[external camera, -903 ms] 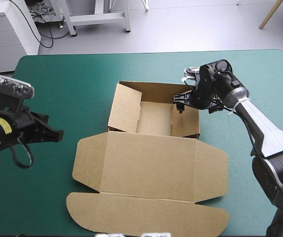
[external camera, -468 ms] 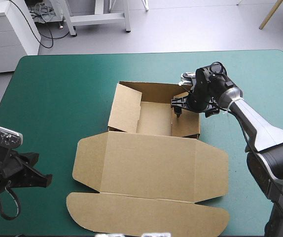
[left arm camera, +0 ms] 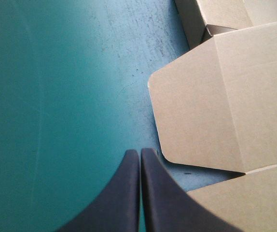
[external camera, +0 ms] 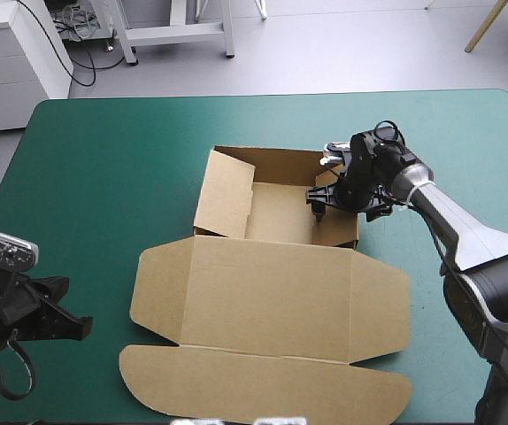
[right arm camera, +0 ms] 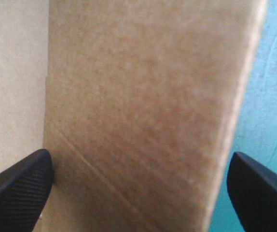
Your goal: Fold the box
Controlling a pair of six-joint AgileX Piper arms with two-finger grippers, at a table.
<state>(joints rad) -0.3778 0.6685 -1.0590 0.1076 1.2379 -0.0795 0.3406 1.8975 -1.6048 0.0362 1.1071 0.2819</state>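
The brown box (external camera: 272,292) lies mid-table as an open tray (external camera: 278,212) with walls raised, its lid flat toward the front edge. My right gripper (external camera: 335,204) hangs over the tray's right wall (external camera: 335,228). In the right wrist view that gripper (right arm camera: 138,186) is open. The wall (right arm camera: 143,111) stands between its fingers (right arm camera: 18,188), one inside the tray and one over the teal-green cover. My left gripper (external camera: 70,326) hangs well above the table at the front left, clear of the box. Its (left arm camera: 140,157) black fingers are shut, with the lid's rounded side flap (left arm camera: 206,111) just ahead and to one side.
The tray's left wall flap (external camera: 223,195) leans inward, not tucked. Bare teal-green cover (external camera: 103,177) stretches left of and behind the box. The lid's front flap (external camera: 263,385) lies close to the table's front edge.
My left arm has drawn back toward the front-left corner and lowered. My right gripper has come down and slightly nearer, settling over the tray's right wall.
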